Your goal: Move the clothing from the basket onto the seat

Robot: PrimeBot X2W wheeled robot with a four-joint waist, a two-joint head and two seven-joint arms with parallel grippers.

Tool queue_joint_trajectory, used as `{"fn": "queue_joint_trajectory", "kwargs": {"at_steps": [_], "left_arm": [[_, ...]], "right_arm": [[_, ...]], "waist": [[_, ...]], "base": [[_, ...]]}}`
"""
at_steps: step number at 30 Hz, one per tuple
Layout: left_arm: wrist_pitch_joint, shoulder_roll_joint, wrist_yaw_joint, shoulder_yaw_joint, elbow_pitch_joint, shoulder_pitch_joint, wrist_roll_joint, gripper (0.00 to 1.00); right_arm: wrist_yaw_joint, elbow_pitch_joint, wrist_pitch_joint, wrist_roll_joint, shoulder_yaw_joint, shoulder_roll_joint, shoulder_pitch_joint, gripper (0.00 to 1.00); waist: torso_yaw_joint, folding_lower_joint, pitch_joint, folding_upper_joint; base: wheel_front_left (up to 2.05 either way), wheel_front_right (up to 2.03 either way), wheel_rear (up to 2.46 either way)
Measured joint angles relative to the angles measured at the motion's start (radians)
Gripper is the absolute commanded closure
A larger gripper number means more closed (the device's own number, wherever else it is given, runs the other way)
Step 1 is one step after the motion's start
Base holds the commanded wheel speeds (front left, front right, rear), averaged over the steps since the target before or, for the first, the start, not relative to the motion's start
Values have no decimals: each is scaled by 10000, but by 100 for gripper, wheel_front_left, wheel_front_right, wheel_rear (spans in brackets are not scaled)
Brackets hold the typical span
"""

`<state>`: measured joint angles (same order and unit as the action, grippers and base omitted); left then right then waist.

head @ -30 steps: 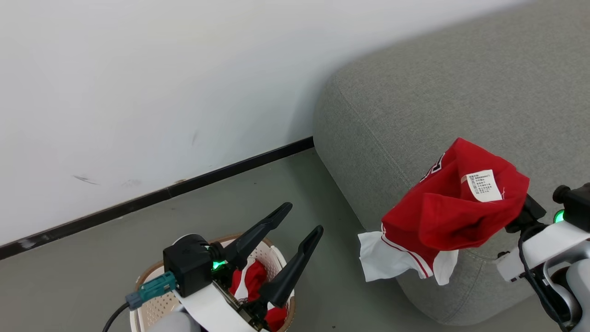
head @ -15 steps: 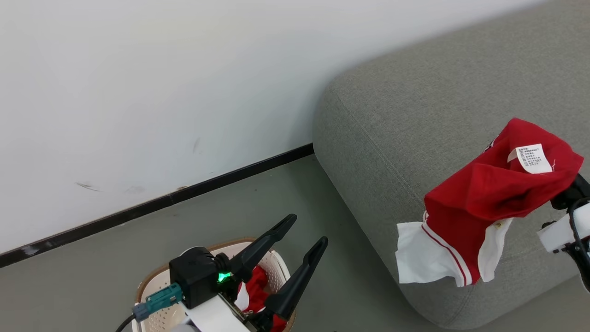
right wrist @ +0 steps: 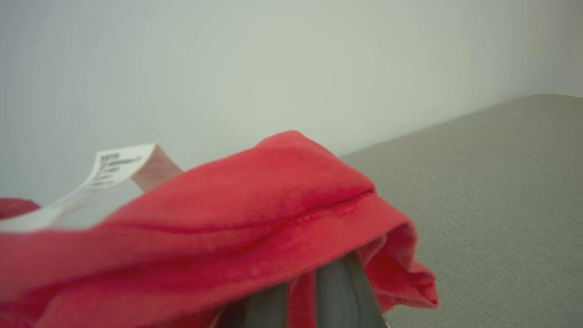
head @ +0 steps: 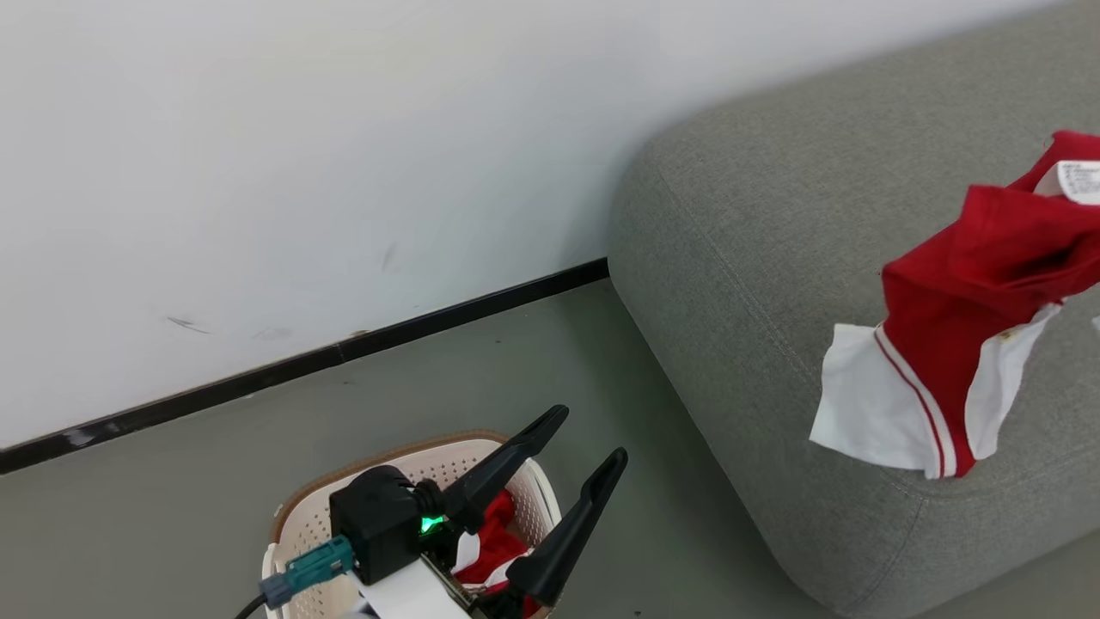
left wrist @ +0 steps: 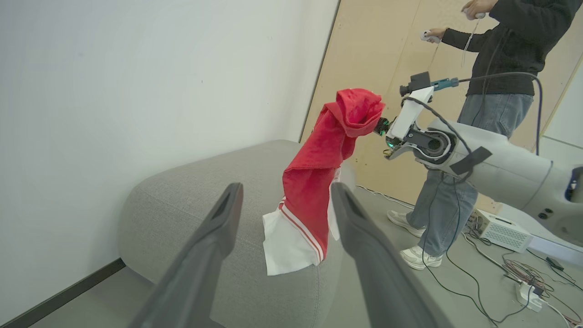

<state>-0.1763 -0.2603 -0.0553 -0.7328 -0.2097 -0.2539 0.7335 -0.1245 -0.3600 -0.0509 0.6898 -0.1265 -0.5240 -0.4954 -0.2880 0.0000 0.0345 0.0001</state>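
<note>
Basket: my basket (head: 296, 516) stands on the floor (head: 215, 456) at the lower left of the head view, clear of the seat's rounded end. I can see its brown rim and perforated cream wall.
Clothing in basket: red clothing (head: 498, 537) with white trim lies bunched inside, partly hidden behind my left arm.
Left gripper: my left gripper (head: 589, 434) hovers above the basket, its fingers spread wide with nothing between them. In the left wrist view they point toward the seat.
Seat: the grey seat (head: 773, 215) takes the right side, with one rounded end close to the white wall (head: 344, 129) and the dark baseboard (head: 387, 335).
Held garment: a red garment (head: 971, 292) hangs over the seat near its front edge, white hem lowest. I cannot tell whether that hem touches the cushion. Its white care label (head: 1081, 179) sits at the top.
Right gripper: my right gripper (left wrist: 381, 125) is clamped tight on the garment's top fold. In the right wrist view the cloth drapes over the fingers (right wrist: 341, 291).
Person: a person (left wrist: 501, 45) stands behind my right arm, a controller in each hand, with cables (left wrist: 514, 273) on the floor nearby.
</note>
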Motion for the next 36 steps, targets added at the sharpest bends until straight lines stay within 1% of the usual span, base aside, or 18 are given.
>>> {"fn": "queue_joint_trajectory", "kwargs": {"at_steps": [10,16,21,24,27,32,36], "left_arm": [[92,31,4,-192,-56,3,-224,0],[219,42,104,-245,-163,5,-232,0],[345,42,190,-316,-284,5,-313,0],[395,48,209,-353,-378,5,-318,0],[433,36,221,-368,-412,5,-322,0],[535,35,265,-401,-610,-12,-426,0],[644,13,265,-403,-681,-69,-504,0]], "right_arm": [[0,-1407,1068,-82,487,-763,-1713,100],[0,-2343,1492,-140,842,-855,-2423,100],[-2,-3101,1664,-272,1110,-874,-2840,100],[0,-3536,1664,-337,1438,-930,-3058,100],[0,-3787,1664,-422,1662,-974,-3238,100],[0,-4508,1651,-617,2123,-1260,-3669,100],[0,-4784,1638,-631,2209,-1465,-3909,100]], "waist": [[451,0,160,0],[743,0,365,0],[985,0,605,0],[1139,0,764,0],[1243,0,871,0],[1540,0,1203,0],[1675,0,1384,0]], "base": [[0,0,0],[0,0,0],[0,0,0],[0,0,0],[0,0,0],[0,0,0],[0,0,0]]}}
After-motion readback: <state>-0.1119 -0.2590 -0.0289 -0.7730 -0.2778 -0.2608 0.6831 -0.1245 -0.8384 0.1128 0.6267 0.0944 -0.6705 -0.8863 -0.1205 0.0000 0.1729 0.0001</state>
